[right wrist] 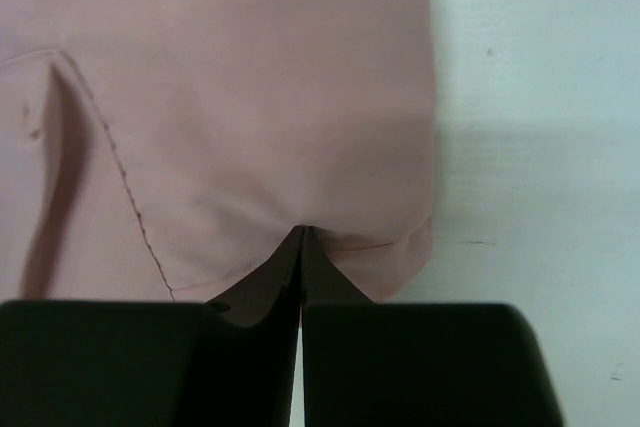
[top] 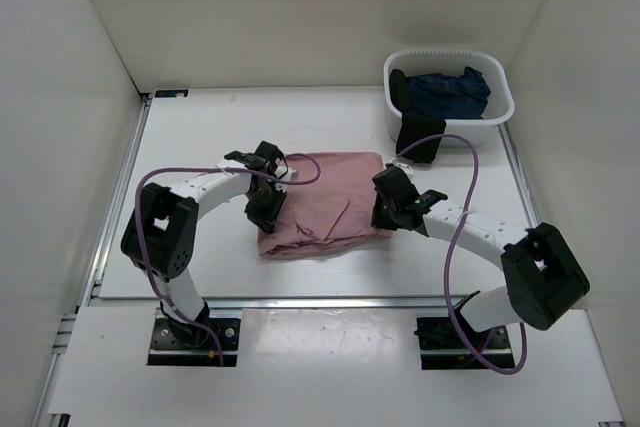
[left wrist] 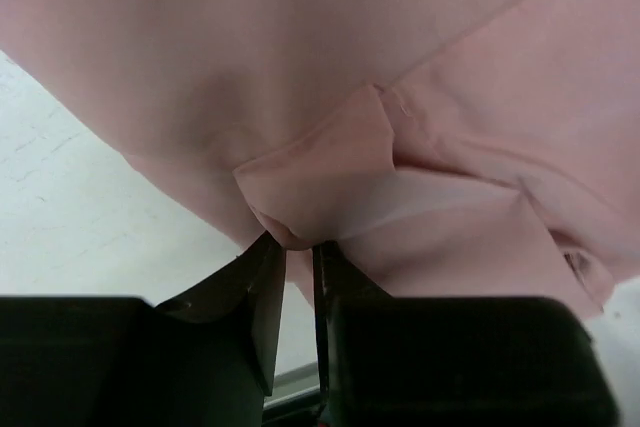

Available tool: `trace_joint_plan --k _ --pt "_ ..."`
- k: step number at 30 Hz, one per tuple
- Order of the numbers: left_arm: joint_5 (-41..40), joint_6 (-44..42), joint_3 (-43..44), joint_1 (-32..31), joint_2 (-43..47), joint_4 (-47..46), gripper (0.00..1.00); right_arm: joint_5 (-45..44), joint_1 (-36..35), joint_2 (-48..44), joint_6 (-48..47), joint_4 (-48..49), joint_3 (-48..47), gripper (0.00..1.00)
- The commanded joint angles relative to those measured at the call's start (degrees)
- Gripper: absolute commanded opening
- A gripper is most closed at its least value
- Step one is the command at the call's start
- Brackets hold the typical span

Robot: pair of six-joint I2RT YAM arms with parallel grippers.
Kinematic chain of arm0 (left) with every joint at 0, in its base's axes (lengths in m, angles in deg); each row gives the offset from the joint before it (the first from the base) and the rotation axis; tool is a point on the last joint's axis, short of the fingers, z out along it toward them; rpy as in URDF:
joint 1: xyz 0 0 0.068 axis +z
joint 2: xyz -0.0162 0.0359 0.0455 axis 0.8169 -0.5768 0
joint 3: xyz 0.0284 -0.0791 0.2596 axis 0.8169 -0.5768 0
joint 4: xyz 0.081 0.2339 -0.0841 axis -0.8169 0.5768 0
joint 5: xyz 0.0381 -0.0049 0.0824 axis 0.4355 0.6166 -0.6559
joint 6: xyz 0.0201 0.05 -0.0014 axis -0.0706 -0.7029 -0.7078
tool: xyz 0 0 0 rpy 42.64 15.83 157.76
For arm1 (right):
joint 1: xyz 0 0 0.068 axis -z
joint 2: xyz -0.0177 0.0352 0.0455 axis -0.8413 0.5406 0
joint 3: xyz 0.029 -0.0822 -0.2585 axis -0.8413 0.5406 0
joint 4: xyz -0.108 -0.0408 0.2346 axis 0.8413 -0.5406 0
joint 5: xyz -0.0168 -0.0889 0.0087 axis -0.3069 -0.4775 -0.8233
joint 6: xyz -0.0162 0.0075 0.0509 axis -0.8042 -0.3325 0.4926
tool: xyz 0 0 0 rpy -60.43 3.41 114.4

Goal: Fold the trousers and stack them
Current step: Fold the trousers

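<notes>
The dusty-pink trousers (top: 325, 202) lie folded into a rough rectangle at the middle of the table. My left gripper (top: 265, 209) is at their left edge; in the left wrist view (left wrist: 297, 242) its jaws stand nearly closed, pinching a small fold of pink fabric (left wrist: 300, 187). My right gripper (top: 383, 209) is at their right edge; in the right wrist view (right wrist: 303, 232) its jaws are closed tip to tip on the fabric (right wrist: 250, 97) just inside the hem. The drawstring cords are hidden.
A white basket (top: 500, 77) stands at the back right with dark blue clothing (top: 450, 92) in it and a black piece (top: 418, 137) hanging over its front rim. White walls enclose the table on three sides.
</notes>
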Motion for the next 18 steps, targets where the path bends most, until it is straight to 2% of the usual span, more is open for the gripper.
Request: trace_joint_plan --k 1,6,11,12,13,14,15,17,18 --pt "-3.2 0.0 -1.0 -0.1 1.4 -6.2 0.29 2.1 -0.1 0.3 3.7 4.6 1.8 0.0" --pt "-7.5 0.0 -1.6 -0.6 1.3 -8.4 0.32 1.5 -0.1 -0.4 4.3 4.6 3.0 0.0" --pt "-8.3 0.0 0.3 -0.6 6.6 -7.7 0.45 0.5 -0.1 -3.4 2.7 1.6 2.0 0.01" --pt "-8.3 0.0 0.9 -0.6 9.2 -6.4 0.48 0.5 -0.1 -5.2 0.4 0.5 0.9 0.07" --pt "-8.3 0.0 2.5 -0.6 10.8 -5.6 0.52 0.5 -0.1 -6.3 -1.0 -2.5 -0.3 0.17" --pt "-8.3 0.0 3.3 -0.6 12.5 -4.7 0.56 0.5 -0.1 -7.4 -2.4 -4.6 -3.6 0.57" --pt "-8.3 0.0 4.2 -0.6 14.2 -3.9 0.67 -0.2 -0.1 -9.6 -4.8 -7.0 -5.5 0.77" --pt "-9.8 0.0 6.2 -0.6 19.5 -2.7 0.71 -1.9 1.2 -11.4 -6.7 -16.0 -11.3 0.99" --pt "-11.1 0.0 6.7 -0.6 21.0 -2.2 0.73 -4.1 1.9 -12.6 -7.2 -19.4 -13.2 0.99"
